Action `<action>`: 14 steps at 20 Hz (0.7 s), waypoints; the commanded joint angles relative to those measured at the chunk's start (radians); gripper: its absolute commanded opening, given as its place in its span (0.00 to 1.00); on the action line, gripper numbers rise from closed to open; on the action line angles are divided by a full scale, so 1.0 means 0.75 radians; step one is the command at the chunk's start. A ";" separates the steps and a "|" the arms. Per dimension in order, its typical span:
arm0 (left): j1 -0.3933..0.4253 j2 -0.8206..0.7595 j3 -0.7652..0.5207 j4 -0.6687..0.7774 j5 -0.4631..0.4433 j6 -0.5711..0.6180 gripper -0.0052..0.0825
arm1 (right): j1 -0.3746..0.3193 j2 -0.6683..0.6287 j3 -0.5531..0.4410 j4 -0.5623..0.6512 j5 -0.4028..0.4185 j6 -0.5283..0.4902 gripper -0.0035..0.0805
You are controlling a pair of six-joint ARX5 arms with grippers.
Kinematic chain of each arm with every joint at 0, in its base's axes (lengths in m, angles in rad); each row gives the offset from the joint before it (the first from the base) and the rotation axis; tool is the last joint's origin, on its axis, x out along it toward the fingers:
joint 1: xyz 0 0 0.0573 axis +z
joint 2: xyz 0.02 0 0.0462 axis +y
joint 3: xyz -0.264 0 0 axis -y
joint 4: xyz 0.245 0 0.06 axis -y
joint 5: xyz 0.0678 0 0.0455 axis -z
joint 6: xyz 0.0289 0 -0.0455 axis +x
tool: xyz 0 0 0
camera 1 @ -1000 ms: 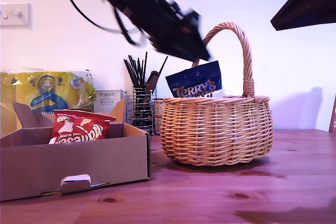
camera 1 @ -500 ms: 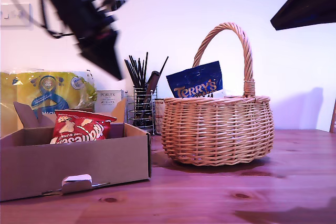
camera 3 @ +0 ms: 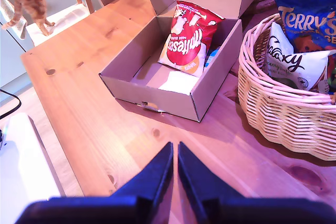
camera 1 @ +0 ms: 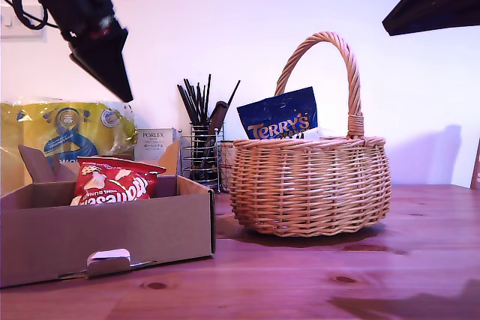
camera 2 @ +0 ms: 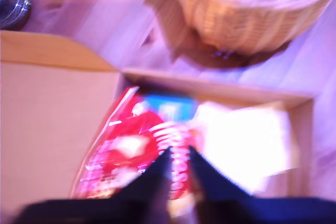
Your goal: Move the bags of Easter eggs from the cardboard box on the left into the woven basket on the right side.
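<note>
Now my first claw (camera 2: 179, 149) hangs narrow and empty above the red bag (camera 2: 121, 156) in the box (camera 2: 52, 129) at the exterior view's left — open wide, drop straight, pinch its top edge.

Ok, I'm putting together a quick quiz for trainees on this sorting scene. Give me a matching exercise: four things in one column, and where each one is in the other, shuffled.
Things:
1. red bag
2. blue Terry's bag
3. white Galaxy bag
4. my first gripper

Places:
A. poking up high above the rim of the woven basket
B. in the air over the cardboard box
C. just showing at the rim of the woven basket
D. leaning inside the cardboard box

Pairs: 1-D, 2-A, 3-C, 4-B
</note>
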 commanded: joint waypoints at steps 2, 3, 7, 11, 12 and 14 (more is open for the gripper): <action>0.005 0.024 -0.011 0.092 -0.125 0.113 0.77 | 0.006 -0.001 0.020 0.013 0.000 -0.001 0.03; 0.008 0.024 -0.011 0.088 -0.150 0.083 0.77 | 0.006 -0.001 0.020 0.013 0.000 -0.001 0.03; 0.079 0.024 -0.011 -0.011 -0.116 -0.007 0.76 | 0.006 -0.001 0.020 0.013 -0.001 -0.003 0.03; 0.140 0.033 -0.011 0.081 -0.096 0.244 0.76 | 0.006 -0.001 0.020 0.013 -0.001 -0.003 0.03; 0.155 0.046 -0.011 0.113 -0.089 0.281 0.76 | 0.006 -0.001 0.020 0.012 -0.001 -0.003 0.03; 0.192 0.075 -0.011 0.136 -0.058 0.323 0.76 | 0.006 -0.001 0.020 0.012 -0.001 -0.003 0.03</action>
